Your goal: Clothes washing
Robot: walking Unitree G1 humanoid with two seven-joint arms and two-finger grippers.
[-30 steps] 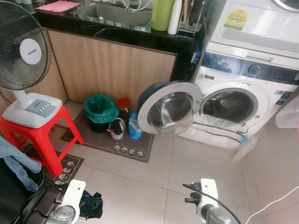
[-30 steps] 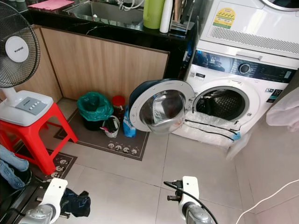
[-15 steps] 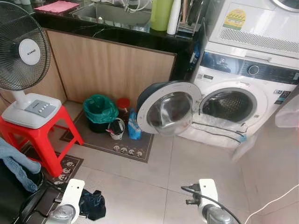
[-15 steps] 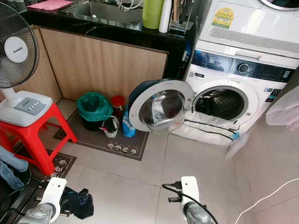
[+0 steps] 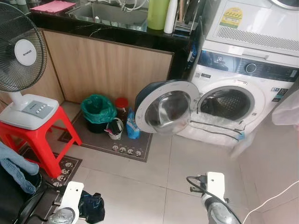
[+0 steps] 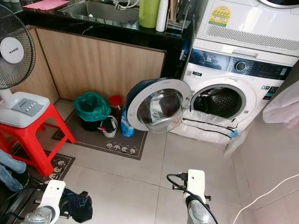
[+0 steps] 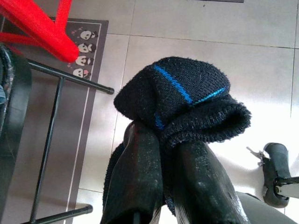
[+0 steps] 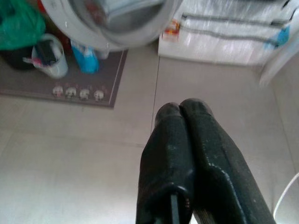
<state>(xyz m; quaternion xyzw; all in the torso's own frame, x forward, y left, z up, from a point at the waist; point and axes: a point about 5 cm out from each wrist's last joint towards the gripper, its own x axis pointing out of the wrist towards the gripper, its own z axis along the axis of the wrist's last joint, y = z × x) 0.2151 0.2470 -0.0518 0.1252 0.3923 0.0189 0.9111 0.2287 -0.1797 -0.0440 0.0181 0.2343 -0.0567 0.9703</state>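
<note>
Left end effector (image 7: 166, 140): fingertips buried in dark knit garment (image 7: 182, 93), contact hidden. Fan (image 5: 18, 51) cut off by picture edge. Denim clothing (image 5: 16, 165) cropped at edge. Upper appliance (image 5: 254, 21) above washing machine (image 5: 233, 74) cut off at top. Drum interior (image 5: 229, 102) dark, contents unclear. Washer door (image 8: 117, 18) blurred in right wrist view. Panel labels too small to read.
</note>
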